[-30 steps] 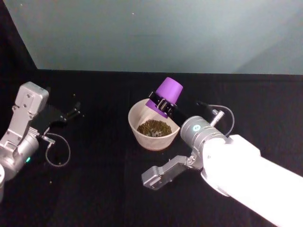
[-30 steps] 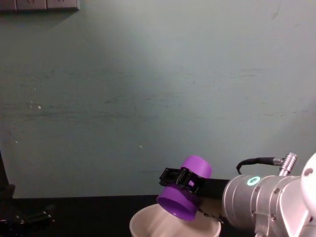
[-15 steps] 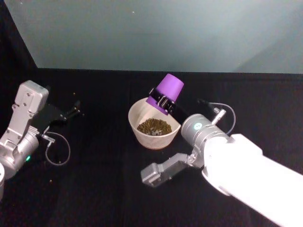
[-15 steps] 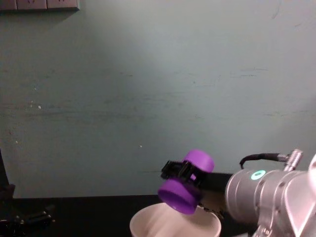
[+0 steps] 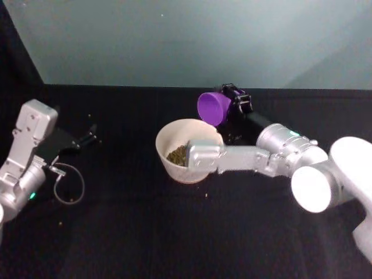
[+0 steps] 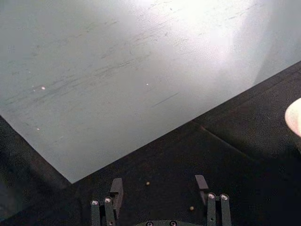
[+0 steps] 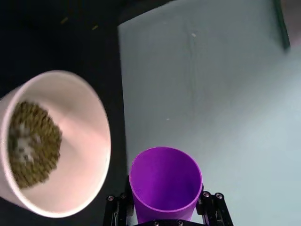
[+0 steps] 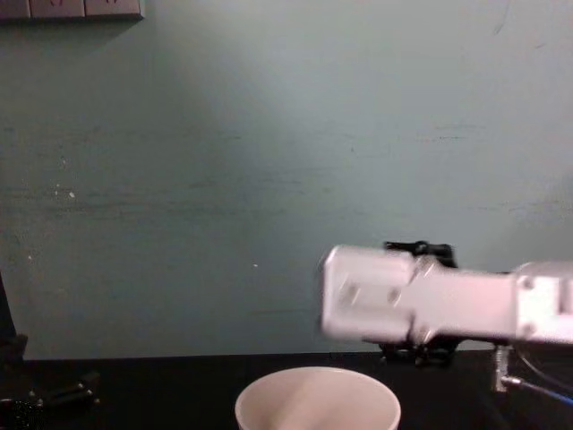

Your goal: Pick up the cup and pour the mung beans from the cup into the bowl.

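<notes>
Black tabletop (image 5: pixel 145 232) and teal wall are unchanged vs. 1 s ago. The cup (image 5: pixel 213 107) has been swung up and off the bowl (image 5: pixel 171 135). 0.5 s ago it was held tipped, mouth down, over the far rim. Now it is held approx. level, just beyond the far-right rim and no longer above the opening. It is pinched at its sides by the right gripper (image 5: pixel 228 104). Viewed from the right wrist, no beans are made out inside the cup. The mung beans (image 5: pixel 176 154) are heaped in the bowl's bottom. The pour is thus judged done, w/ prob. only the set-down left. The right arm's pose has been altered too: the forearm is now seen crossing the bowl's near-right side, whereas it was lower right before. The left gripper (image 5: pixel 87 137) is parked at the table's left, fingers spread w/ nothing btwn them, same spot as before.
</notes>
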You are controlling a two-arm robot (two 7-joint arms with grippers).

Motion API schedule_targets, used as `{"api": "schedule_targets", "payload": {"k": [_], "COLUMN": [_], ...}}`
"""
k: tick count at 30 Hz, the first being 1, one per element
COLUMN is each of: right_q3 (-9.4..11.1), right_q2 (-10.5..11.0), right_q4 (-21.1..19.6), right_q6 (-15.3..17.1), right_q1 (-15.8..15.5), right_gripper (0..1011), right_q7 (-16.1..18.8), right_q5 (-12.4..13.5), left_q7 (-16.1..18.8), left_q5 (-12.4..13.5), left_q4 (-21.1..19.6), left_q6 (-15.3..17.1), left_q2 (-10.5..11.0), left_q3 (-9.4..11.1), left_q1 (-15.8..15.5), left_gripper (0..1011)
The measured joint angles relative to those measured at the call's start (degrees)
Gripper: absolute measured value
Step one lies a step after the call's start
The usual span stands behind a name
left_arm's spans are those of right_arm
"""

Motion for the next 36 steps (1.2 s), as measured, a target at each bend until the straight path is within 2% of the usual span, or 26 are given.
{"api": "schedule_targets", "payload": {"k": [3, 4, 5, 6, 8, 9, 10, 11, 12, 15, 16, 20, 22, 24, 36], "right_q3": [3.36, 6.02, 6.85, 6.85, 10.39, 10.39, 11.99, 12.66, 14.13, 16.20, 17.44, 19.45, 19.80, 19.74, 19.75], "right_q2": [-0.85, -1.63, -1.90, -1.90, -3.22, -3.22, -3.92, -4.21, -4.86, -5.76, -6.28, -7.08, -7.09, -6.82, -6.90], "right_q4": [0.27, 0.66, 0.78, 0.78, 1.48, 1.48, 1.84, 1.95, 2.19, 2.49, 2.78, 3.56, 3.85, 3.86, 3.86], "right_q6": [-1.03, -1.68, -1.87, -1.87, -2.16, -2.16, -2.23, -2.24, -2.27, -2.39, -2.54, -3.00, -3.09, -3.06, -3.05], "right_q1": [-1.52, -2.81, -3.21, -3.21, -5.05, -5.05, -5.94, -6.30, -7.11, -8.24, -8.86, -9.52, -9.53, -9.40, -9.45], "right_gripper": [718, 718, 718, 718, 718, 718, 718, 718, 718, 718, 718, 718, 718, 718, 718], "right_q7": [0.38, 0.86, 1.00, 1.00, 1.34, 1.34, 1.39, 1.41, 1.42, 1.48, 1.58, 2.34, 2.75, 2.93, 2.91], "right_q5": [6.37, 11.35, 13.09, 13.09, 19.73, 19.73, 22.79, 23.98, 26.92, 31.05, 33.67, 38.71, 40.24, 40.60, 40.58], "left_q7": [0.00, 0.00, 0.00, 0.00, 0.00, 0.00, 0.00, 0.00, 0.00, 0.00, 0.00, 0.00, 0.00, 0.00, 0.00], "left_q5": [0.00, 0.00, 0.00, 0.00, 0.00, 0.00, 0.00, 0.00, 0.00, 0.00, 0.00, 0.00, 0.00, 0.00, 0.00], "left_q4": [0.00, 0.00, 0.00, 0.00, 0.00, 0.00, 0.00, 0.00, 0.00, 0.00, 0.00, 0.00, 0.00, 0.00, 0.00], "left_q6": [0.00, 0.00, 0.00, 0.00, 0.00, 0.00, 0.00, 0.00, 0.00, 0.00, 0.00, 0.00, 0.00, 0.00, 0.00], "left_q2": [0.00, 0.00, 0.00, 0.00, 0.00, 0.00, 0.00, 0.00, 0.00, 0.00, 0.00, 0.00, 0.00, 0.00, 0.00], "left_q3": [0.00, 0.00, 0.00, 0.00, 0.00, 0.00, 0.00, 0.00, 0.00, 0.00, 0.00, 0.00, 0.00, 0.00, 0.00], "left_q1": [0.00, 0.00, 0.00, 0.00, 0.00, 0.00, 0.00, 0.00, 0.00, 0.00, 0.00, 0.00, 0.00, 0.00, 0.00], "left_gripper": [1000, 1000, 1000, 1000, 1000, 1000, 1000, 1000, 1000, 1000, 1000, 1000, 1000, 1000, 1000]}}
